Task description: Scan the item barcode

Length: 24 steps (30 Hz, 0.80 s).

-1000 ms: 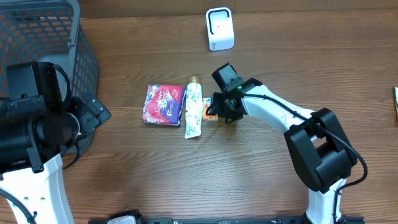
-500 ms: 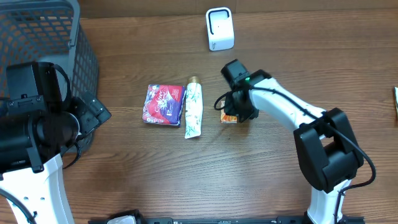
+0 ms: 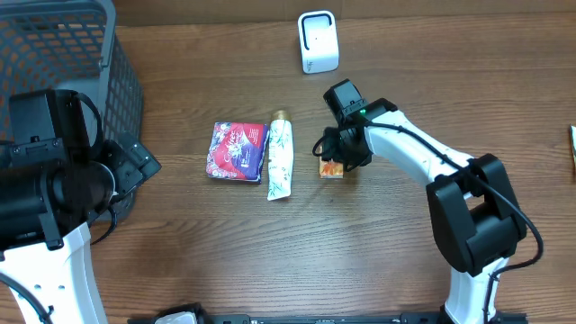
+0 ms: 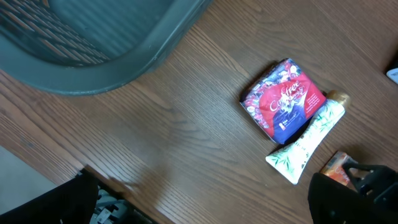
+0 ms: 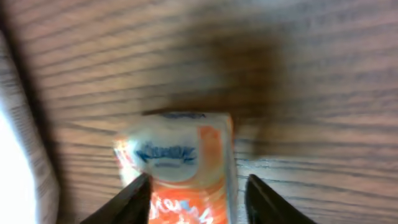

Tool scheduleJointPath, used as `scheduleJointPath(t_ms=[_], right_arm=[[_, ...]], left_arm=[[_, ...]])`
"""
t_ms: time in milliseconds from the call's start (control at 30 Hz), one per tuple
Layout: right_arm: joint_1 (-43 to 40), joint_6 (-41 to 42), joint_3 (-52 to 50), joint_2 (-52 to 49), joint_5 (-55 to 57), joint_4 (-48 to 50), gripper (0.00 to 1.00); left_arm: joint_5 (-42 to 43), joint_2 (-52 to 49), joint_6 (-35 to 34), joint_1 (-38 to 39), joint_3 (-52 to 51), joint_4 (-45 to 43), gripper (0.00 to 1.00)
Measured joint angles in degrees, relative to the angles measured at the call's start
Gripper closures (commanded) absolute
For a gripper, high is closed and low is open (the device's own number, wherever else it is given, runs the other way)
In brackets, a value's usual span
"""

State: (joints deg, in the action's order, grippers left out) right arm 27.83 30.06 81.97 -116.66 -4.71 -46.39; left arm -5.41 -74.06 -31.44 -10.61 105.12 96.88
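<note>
A small orange packet (image 3: 331,168) lies on the wooden table, right of centre. My right gripper (image 3: 338,155) is down over it. In the right wrist view the packet (image 5: 180,168) sits between the two fingers of that gripper (image 5: 198,186), which is closing on its sides. The white barcode scanner (image 3: 318,41) stands upright at the back of the table. My left gripper (image 3: 135,162) is open and empty at the far left, beside the basket. Its wide-spread fingers frame the bottom of the left wrist view (image 4: 205,211).
A red patterned packet (image 3: 237,151) and a white tube with green leaves (image 3: 281,156) lie side by side left of the orange packet. A grey mesh basket (image 3: 63,54) fills the back left corner. A thin object (image 3: 572,148) shows at the right edge.
My right gripper dragged the orange packet rightward, away from the tube, then shifted slightly towards the back. The left arm has stayed still.
</note>
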Motion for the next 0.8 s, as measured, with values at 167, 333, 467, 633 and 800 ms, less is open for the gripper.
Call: scheduleJointPath(t_ms=[167,333,467,633,800], right_arm=[[0.0,0.0,-0.4,-1.1,-1.0,0.2,0.70],[-0.1,0.1,-0.4,-1.1,-1.7,0.1,0.87],[-1.0,0.0,0.1,-1.1,-3.1,-1.7,0.96],[-4.0,-1.6,0.5,-1.1,-6.7,-5.3,0.96],[-9.7,-7.4,1.3,-1.6,-17.5,-7.5,0.96]], left_arm=[[0.0,0.0,0.0,0.0,0.0,0.0,0.00],[0.0,0.0,0.0,0.0,0.0,0.0,0.00],[0.0,0.0,0.0,0.0,0.0,0.0,0.00],[0.0,0.0,0.0,0.0,0.0,0.0,0.00],[0.0,0.0,0.0,0.0,0.0,0.0,0.00]])
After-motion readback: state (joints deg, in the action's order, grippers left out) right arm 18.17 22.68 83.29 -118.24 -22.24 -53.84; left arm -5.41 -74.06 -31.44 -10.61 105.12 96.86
